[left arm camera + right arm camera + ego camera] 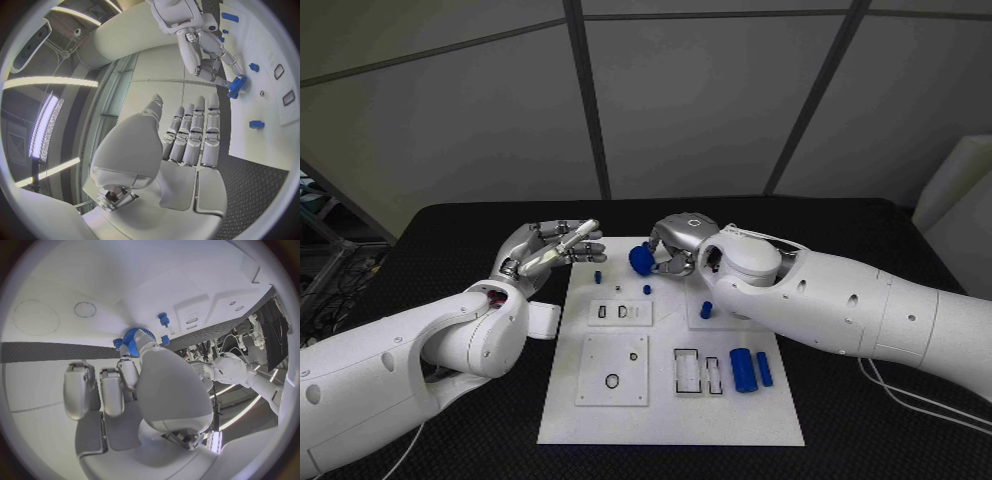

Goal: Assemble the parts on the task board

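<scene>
Nearest the camera, two blue cylinders (750, 369) lie on the board's (675, 425) near right part. Further back, the right hand (678, 243) pinches a blue gear (642, 260) above the board's far end. Left hand (554, 247) hovers beside the board, fingers straight, holding nothing.

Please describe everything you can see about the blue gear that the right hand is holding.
The blue gear is a small toothed wheel that looks like matte plastic. The right hand grips it with its fingertips above the far part of the task board. It is tilted on edge, not lying flat. In the right wrist view its teeth form a clear arc. Whether it touches the board cannot be told.
</scene>
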